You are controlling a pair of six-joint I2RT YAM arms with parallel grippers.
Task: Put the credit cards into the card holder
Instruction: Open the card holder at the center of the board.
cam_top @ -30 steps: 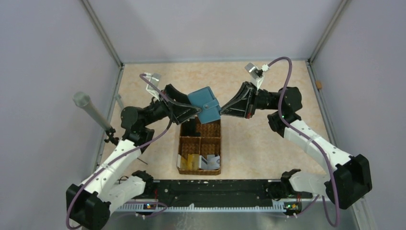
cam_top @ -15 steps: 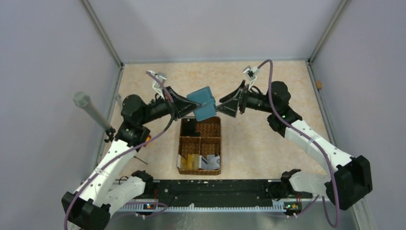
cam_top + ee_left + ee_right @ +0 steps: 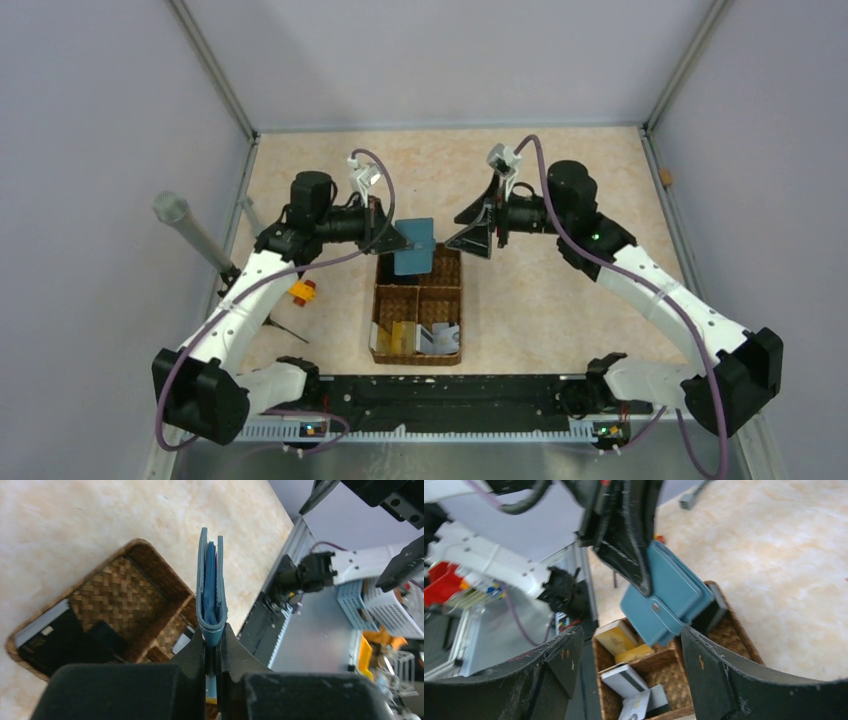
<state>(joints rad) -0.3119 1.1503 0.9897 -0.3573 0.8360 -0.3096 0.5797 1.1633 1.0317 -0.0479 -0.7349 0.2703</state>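
I'm pinching flat teal folding card holder (image 3: pixel 210 587) in left gripper (image 3: pixel 214 641); right gripper (image 3: pixel 467 231) hanging spread, empty; gold, white credit cards (image 3: pixel 615 636) sitting in brown wicker basket (image 3: pixel 376 300), loading unstarted.

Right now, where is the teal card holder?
The teal card holder hangs centre-table in the top view, above the far end of the wicker basket, pinched by the left gripper, the open right gripper just to its right.

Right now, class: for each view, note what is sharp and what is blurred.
Top view: evenly lit, sharp; card holder clear over the basket. Left wrist view: card holder crisp, the left gripper pinching it soft. Right wrist view: slightly smeared throughout, worst at left; the open right gripper is dark, little detail.
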